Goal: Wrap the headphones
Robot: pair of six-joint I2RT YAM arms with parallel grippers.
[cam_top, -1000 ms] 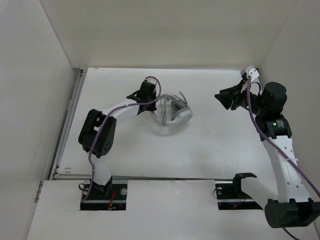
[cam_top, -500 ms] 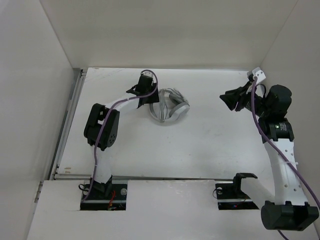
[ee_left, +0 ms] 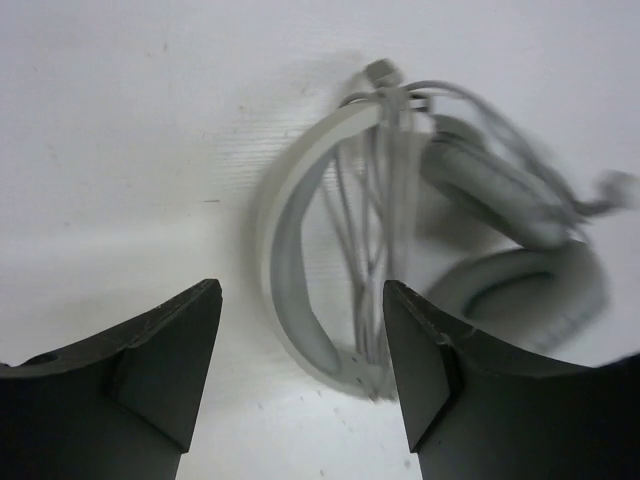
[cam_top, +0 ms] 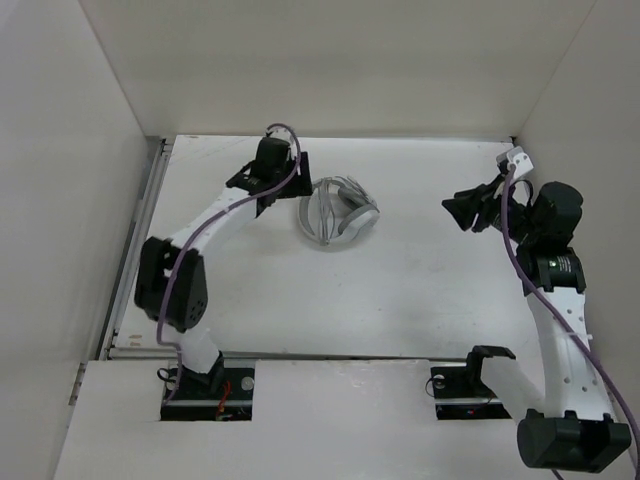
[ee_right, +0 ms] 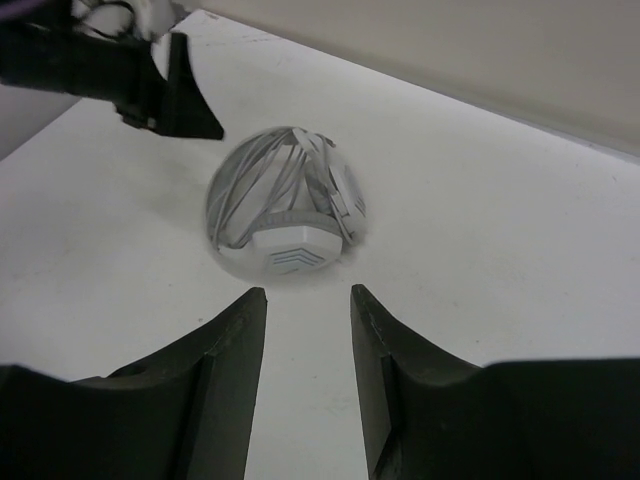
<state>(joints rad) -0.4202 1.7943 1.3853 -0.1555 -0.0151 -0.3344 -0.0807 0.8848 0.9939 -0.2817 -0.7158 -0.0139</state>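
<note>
Left arm (cam_top: pixel 213 215): white links, black joint housings, purple cable (cam_top: pixel 283 131) looped alongside. Right arm (cam_top: pixel 560 320), right side of frame: same build, white block (cam_top: pixel 515 156) at wrist. Left gripper (ee_left: pixel 302 300): matte black wedge fingers (ee_left: pixel 165 360).

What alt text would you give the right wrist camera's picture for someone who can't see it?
Light grey headphones, wound with their thin cable, lie on a white table. The right gripper fills the foreground short of them, open and empty.
</note>
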